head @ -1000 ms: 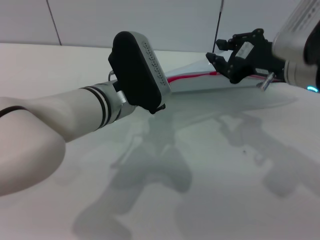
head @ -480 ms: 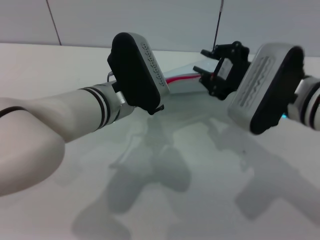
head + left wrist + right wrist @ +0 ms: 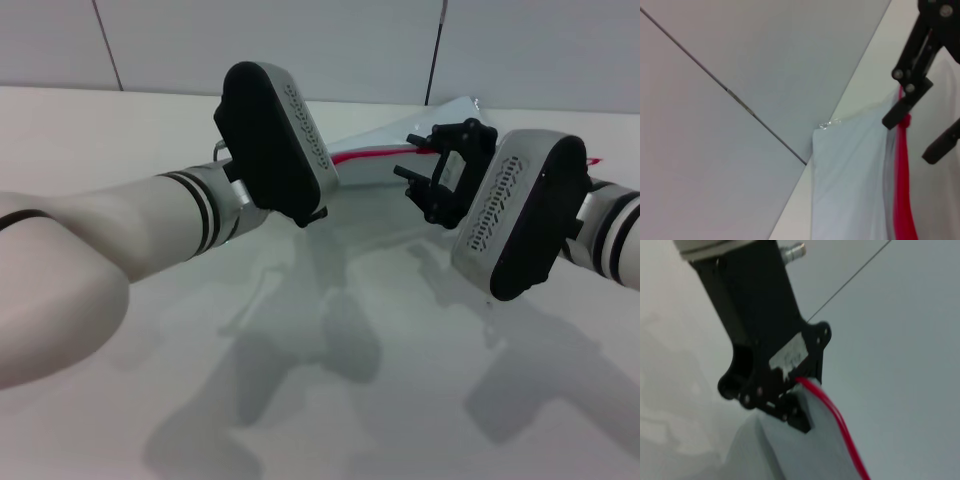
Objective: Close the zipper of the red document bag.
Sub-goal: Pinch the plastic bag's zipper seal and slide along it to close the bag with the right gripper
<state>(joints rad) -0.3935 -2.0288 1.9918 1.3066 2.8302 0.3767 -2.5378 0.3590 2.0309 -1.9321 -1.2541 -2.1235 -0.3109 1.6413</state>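
Hiding behind the left arm (image 3: 200, 215): zipper (image 3: 370, 154) end.

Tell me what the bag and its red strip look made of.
The red document bag: thin, pale, translucent plastic film, likely; it creases and glints at its corner. The zipper: bright red, smooth strip, probably plastic. The left gripper clamps that edge; the right gripper hovers nearby.

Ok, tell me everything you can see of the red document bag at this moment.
The red document bag is a flat pouch of pale, translucent blue-grey plastic, held up off the white table at a slant between the two arms. The zipper, a thin bright red strip, runs along one edge. The left gripper clamps one end of that edge. The right gripper sits open at the strip further along. A crinkled free corner shows against the wall. The slider cannot be made out.
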